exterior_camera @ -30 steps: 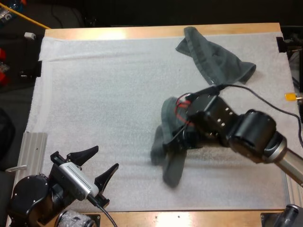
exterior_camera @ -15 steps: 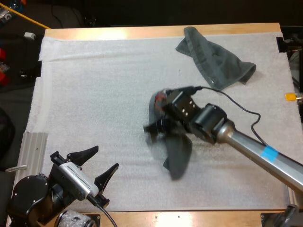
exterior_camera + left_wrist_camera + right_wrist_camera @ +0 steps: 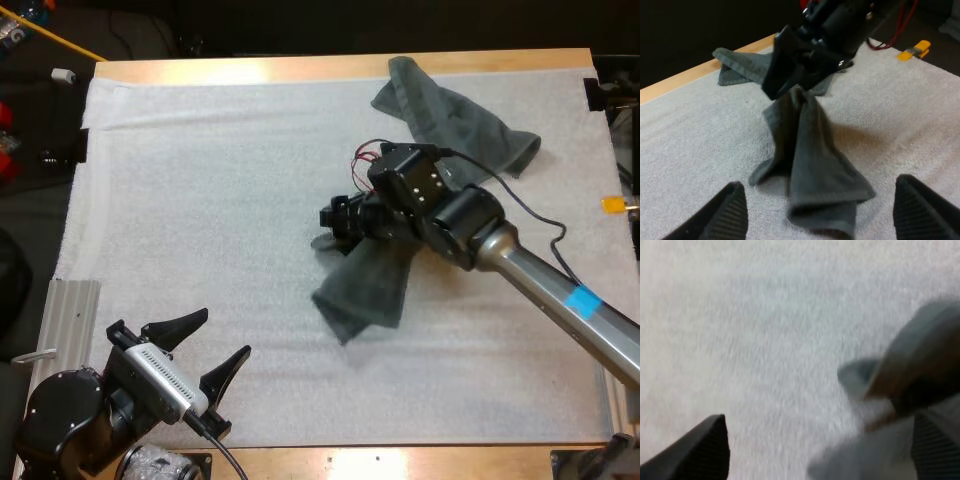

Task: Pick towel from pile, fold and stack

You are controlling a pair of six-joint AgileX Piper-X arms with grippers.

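A dark grey-green towel (image 3: 366, 288) lies crumpled and partly draped at the middle of the white mat (image 3: 200, 200). Its upper end rises to my right gripper (image 3: 338, 218), which hovers just over it. In the right wrist view my right gripper (image 3: 820, 419) has its fingers (image 3: 710, 445) wide apart, open, with blurred towel cloth (image 3: 920, 360) beside one finger. A second towel (image 3: 450, 120) lies crumpled at the mat's far right. My left gripper (image 3: 222, 335) rests open at the near left, well short of the towel (image 3: 810, 160), which it faces with the gripper (image 3: 818, 184) holding nothing.
The wooden table edge (image 3: 300, 68) runs along the far side just behind the second towel. A ribbed metal piece (image 3: 70, 310) sits at the mat's near left edge. Bare mat stretches across the left half.
My right gripper carried the towel toward the far side, then went from shut to open. The towel has slumped onto the mat below it. The left arm stayed still.
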